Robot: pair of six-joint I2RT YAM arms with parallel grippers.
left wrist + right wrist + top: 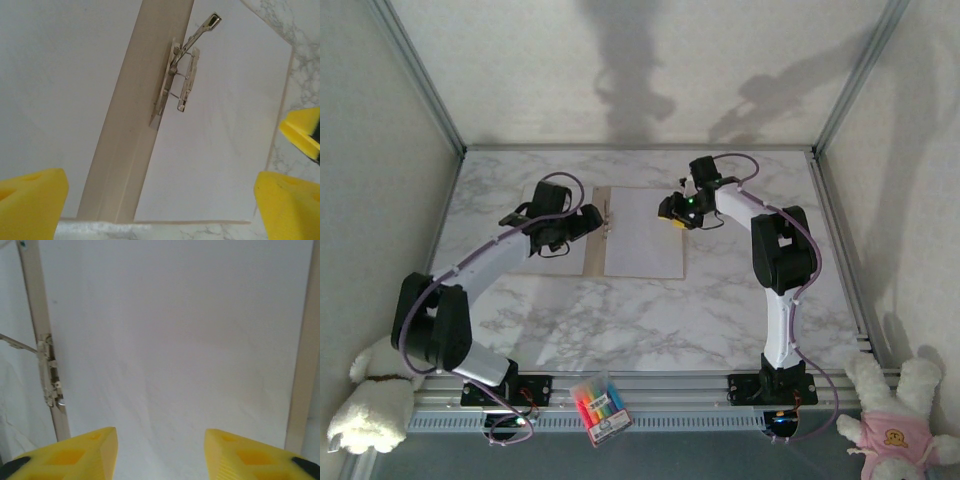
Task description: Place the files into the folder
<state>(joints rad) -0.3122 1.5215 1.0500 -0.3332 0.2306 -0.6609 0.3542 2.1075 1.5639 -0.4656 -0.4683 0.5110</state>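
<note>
Yellow left fingers [30, 205] hang spread wide and empty. The right fingers [75, 455], half apart, hold nothing above the paper [645, 235] on the open folder [595, 240], mid-tabletop [620, 320]. The sheet looks thin, floppy and slick, so pinch a free edge.

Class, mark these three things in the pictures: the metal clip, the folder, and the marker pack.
metal clip [189, 76], left wrist view, on its pressing bar.
folder [125, 150], left wrist view, on the tan centre strip.
marker pack [601, 407], top external view, on its middle.
</note>
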